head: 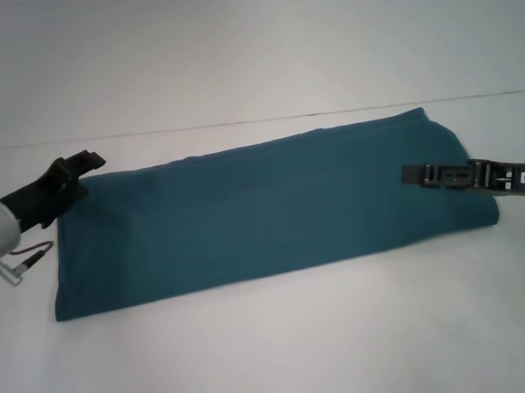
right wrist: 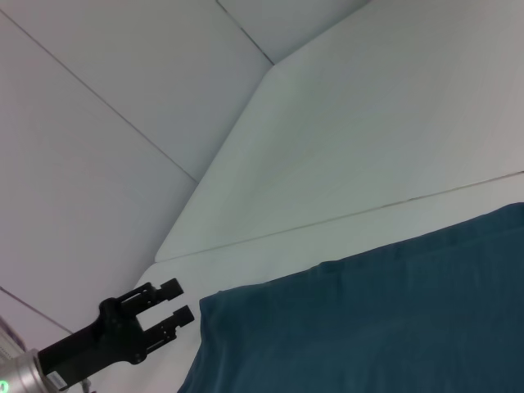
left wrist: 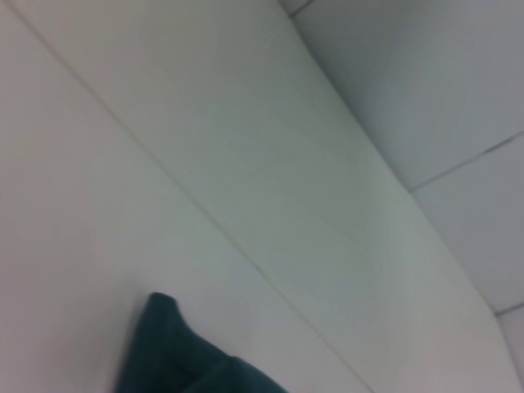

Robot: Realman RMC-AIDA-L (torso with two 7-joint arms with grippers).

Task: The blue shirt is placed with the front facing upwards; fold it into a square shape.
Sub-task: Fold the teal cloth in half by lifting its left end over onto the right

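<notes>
While the shirt lies flat: the blue shirt point(head: 272, 209) is on the white table point(head: 238, 57), already folded into one long strip.
Shirt look: no sleeves, collar or letters show, so I think the sides are already tucked in.
Shirt shape: long and thin, not square yet.
Left gripper point(head: 83, 162): it is at the far corner of the shirt's left end, right at the edge of the cloth.
Left claw: its two fingers point(right wrist: 172, 286) are spread apart with a gap between them, and nothing is in them.
Right gripper point(head: 413, 174): it hangs well above the shirt's right end, pointing toward the middle of the shirt.
Right claw: I cannot tell if it is spread or pressed together.
Done: the long fold looks done.
Left to do: I think one end must be folded over the other to make a square.
</notes>
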